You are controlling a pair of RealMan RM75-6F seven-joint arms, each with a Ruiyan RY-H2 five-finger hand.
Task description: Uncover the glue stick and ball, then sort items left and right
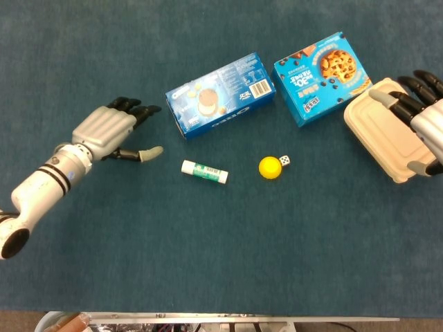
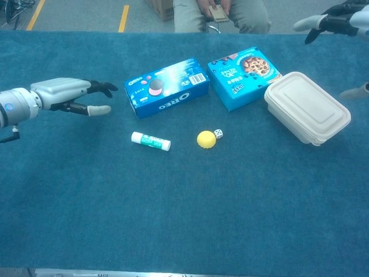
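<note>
Both hands are found empty with fingers apart. The left hand (image 1: pixel 114 129) is seen at the left of the head view, fingers extended toward the upper right and thumb held out below them; nothing is gripped or touched, and the hand is kept apart from the Oreo box (image 1: pixel 220 93). The right hand (image 1: pixel 421 114) is seen at the right edge of the head view, fingers spread over the far end of the white lidded container (image 1: pixel 387 135); whether contact is made with the lid cannot be told. In the chest view only its fingertips are caught at the upper right edge.

The glue stick (image 1: pixel 204 171) is found lying flat near the centre of the frame, below the Oreo box and well clear of it, uncovered. The yellow ball (image 1: pixel 269 167) is found just to its right, also uncovered, with a small white die (image 1: pixel 284 160) just beside it at the upper right. A blue cookie box (image 1: pixel 322 69) is placed at the upper right, between the Oreo box and the white container.

All items are laid on a dark blue cloth-covered table (image 1: pixel 221 263). Beyond the far edge, in the chest view, a grey floor with yellow lines and a seated person (image 2: pixel 222 12) holding a small object are observed.

The left forearm (image 1: pixel 41 194) is extended diagonally from the lower left edge toward the hand, the back of the hand turned upward.
</note>
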